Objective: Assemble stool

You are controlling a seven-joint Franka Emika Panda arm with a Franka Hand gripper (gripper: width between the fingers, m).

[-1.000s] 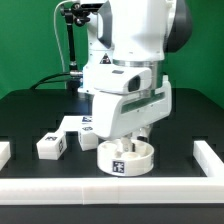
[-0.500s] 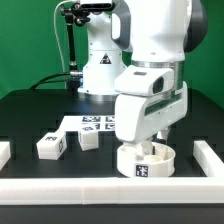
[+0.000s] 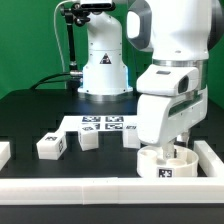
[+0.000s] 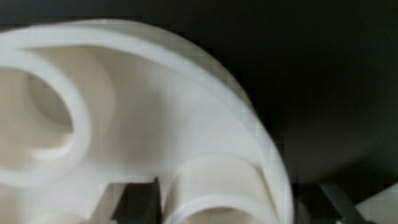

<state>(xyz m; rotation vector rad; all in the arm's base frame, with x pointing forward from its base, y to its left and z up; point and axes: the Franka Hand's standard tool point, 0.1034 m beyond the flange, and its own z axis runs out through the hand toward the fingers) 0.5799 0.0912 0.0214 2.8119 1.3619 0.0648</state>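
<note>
On the black table (image 3: 40,115), round white seat (image 3: 165,170), white wall.

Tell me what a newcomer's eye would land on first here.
The big white arm towers on the exterior view's right, its jaws shut on the round seat by the front rail. Small tagged leg blocks lie loose on the black table to the exterior view's left, before the marker board.

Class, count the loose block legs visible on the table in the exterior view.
3: one leg at the exterior view's left, a second leg beside it, a third leg partly hidden by the arm. The arm may hide more.
</note>
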